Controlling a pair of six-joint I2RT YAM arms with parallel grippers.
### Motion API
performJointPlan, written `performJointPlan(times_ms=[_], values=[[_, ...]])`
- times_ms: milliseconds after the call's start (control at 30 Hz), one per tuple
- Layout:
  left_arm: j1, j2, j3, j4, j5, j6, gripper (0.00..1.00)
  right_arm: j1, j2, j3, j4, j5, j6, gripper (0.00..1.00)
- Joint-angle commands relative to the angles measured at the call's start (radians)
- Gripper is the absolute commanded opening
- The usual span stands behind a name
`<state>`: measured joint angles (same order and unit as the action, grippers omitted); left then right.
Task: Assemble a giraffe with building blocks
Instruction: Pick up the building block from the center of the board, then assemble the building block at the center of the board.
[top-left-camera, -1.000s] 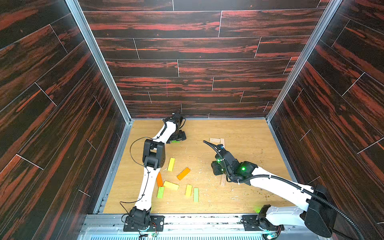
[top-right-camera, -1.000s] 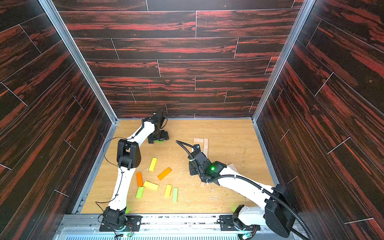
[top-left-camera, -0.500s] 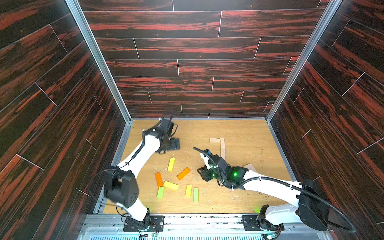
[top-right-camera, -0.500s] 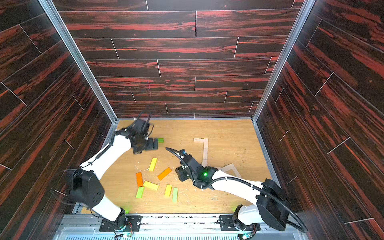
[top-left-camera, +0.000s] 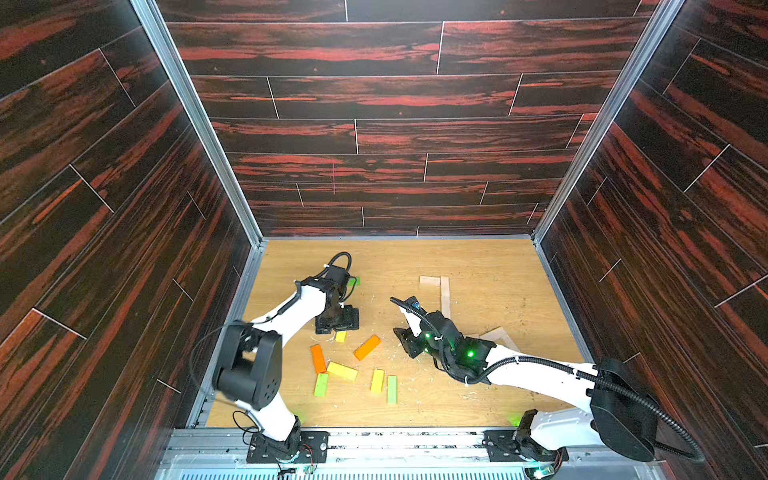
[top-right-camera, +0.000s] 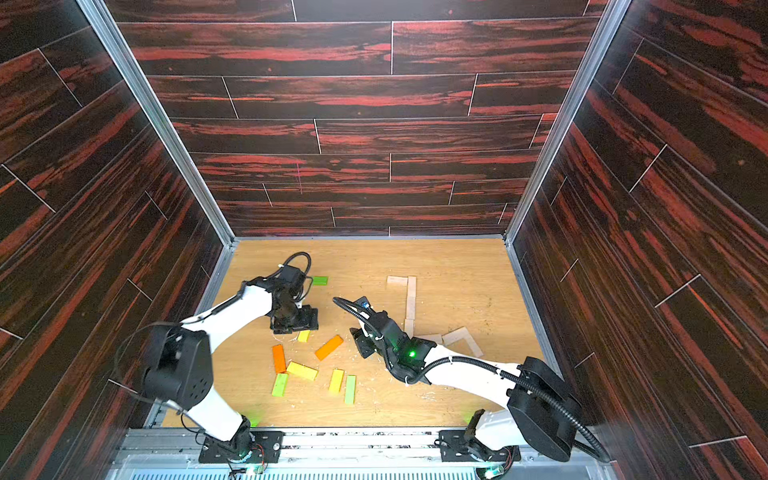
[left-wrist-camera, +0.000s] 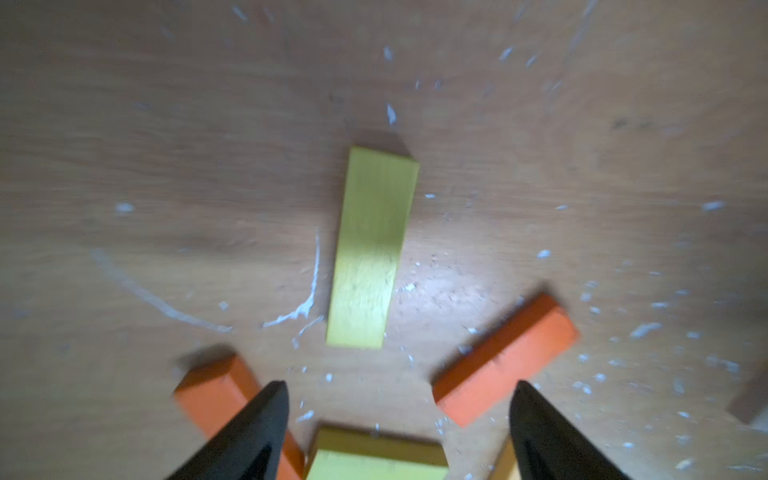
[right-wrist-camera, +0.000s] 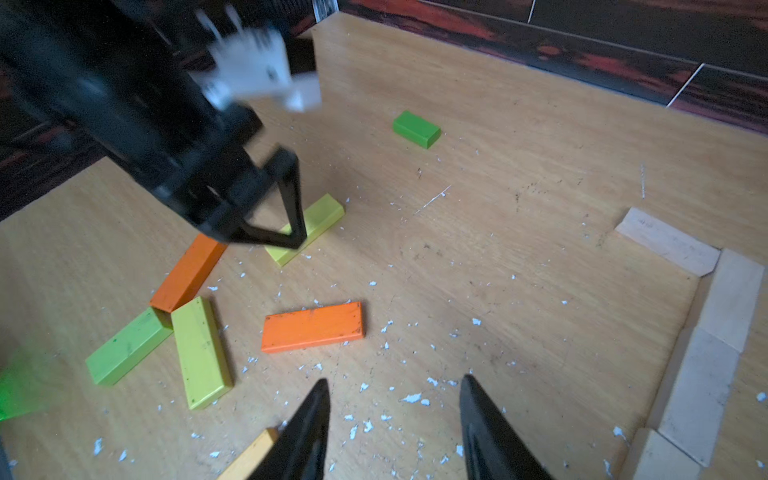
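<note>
Coloured building blocks lie flat at the near left of the table: two orange (top-left-camera: 318, 358) (top-left-camera: 367, 347), yellow (top-left-camera: 341, 371) and light green (top-left-camera: 321, 384). My left gripper (top-left-camera: 336, 322) (left-wrist-camera: 401, 384) hangs open just over one yellow block (left-wrist-camera: 374, 249) (right-wrist-camera: 307, 226), holding nothing. A green block (top-right-camera: 320, 281) lies alone behind it. My right gripper (top-right-camera: 359, 345) (right-wrist-camera: 395, 380) is open over bare table, an orange block (right-wrist-camera: 312, 327) ahead of it. Pale planks (top-left-camera: 445, 291) (right-wrist-camera: 731, 299) form a line at the right; the right arm hides part of them.
Dark wood-pattern walls (top-left-camera: 374, 187) close in the table on three sides, and a metal rail (top-left-camera: 374, 440) runs along the front edge. White chips (right-wrist-camera: 411, 399) are scattered over the table (top-left-camera: 490, 266). More pale planks (top-left-camera: 496, 334) lie by the right arm.
My left arm has swung from the far left corner, away from the green block, to over the coloured blocks, its jaws narrowing slightly. My right gripper moved left, away from the pale planks.
</note>
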<state>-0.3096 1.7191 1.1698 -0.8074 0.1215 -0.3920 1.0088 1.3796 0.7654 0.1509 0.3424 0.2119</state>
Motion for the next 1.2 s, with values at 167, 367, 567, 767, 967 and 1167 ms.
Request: performJointPlan(times_ms=[167, 367, 567, 767, 967, 1167], values=[[0.001, 0.115, 0.055, -0.039, -0.085, 0.031, 0.75, 0.001, -0.011, -0.015, -0.003, 0.013, 0.016, 0.51], [-0.002, 0.155, 0.064, -0.052, -0.078, 0.041, 0.58, 0.001, -0.01, -0.017, -0.016, 0.02, 0.02, 0.51], [-0.011, 0.191, 0.092, -0.061, -0.095, 0.045, 0.45, 0.001, -0.017, -0.014, -0.032, 0.036, 0.023, 0.51], [-0.025, 0.224, 0.16, -0.064, -0.092, 0.05, 0.27, 0.0, -0.046, -0.016, -0.059, 0.056, 0.021, 0.5], [-0.043, 0.305, 0.341, -0.116, -0.083, 0.061, 0.19, -0.001, -0.059, -0.014, -0.075, 0.072, 0.024, 0.5], [-0.063, 0.438, 0.595, -0.19, -0.068, 0.052, 0.17, -0.012, -0.073, -0.005, -0.096, 0.074, 0.032, 0.5]])
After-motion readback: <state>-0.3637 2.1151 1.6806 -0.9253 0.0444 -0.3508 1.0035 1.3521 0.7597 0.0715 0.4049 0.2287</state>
